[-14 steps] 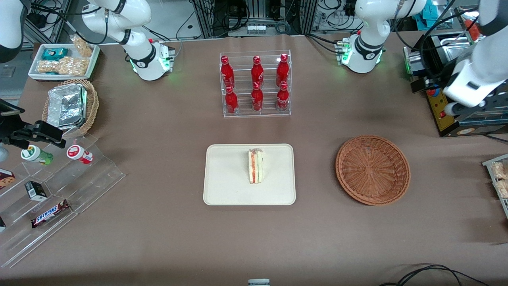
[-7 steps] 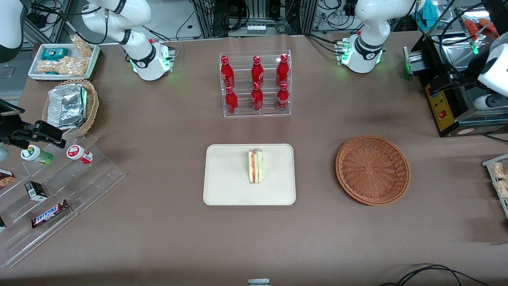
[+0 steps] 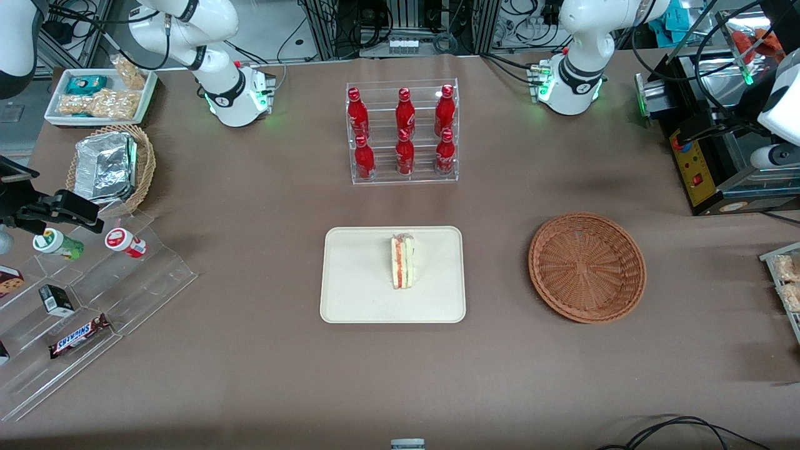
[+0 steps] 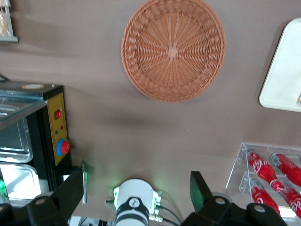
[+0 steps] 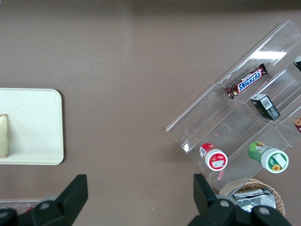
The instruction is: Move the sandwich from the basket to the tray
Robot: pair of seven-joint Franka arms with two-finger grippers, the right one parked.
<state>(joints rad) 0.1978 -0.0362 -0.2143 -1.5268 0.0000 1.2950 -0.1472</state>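
Observation:
The sandwich [image 3: 403,261], a pale wedge with orange and green layers, lies on its side in the middle of the cream tray [image 3: 356,281]. The reddish-brown woven basket [image 3: 587,267] stands beside the tray, toward the working arm's end of the table, with nothing in it. My gripper [image 4: 136,188] hangs high above the table near the working arm's base, well away from basket [image 4: 173,49] and tray [image 4: 287,70]. Its fingers [image 4: 200,188] are spread wide and hold nothing. The right wrist view catches the tray [image 5: 33,127] and one end of the sandwich [image 5: 3,135].
A clear rack of red bottles [image 3: 403,131] stands farther from the camera than the tray. A black box with a red button [image 3: 700,169] sits near the basket. Toward the parked arm's end are a tan basket of foil packs [image 3: 109,165] and a stepped acrylic shelf [image 3: 94,300].
The working arm has drawn back and out toward its own end of the table, away from the basket. Sandwich, tray and basket have not moved.

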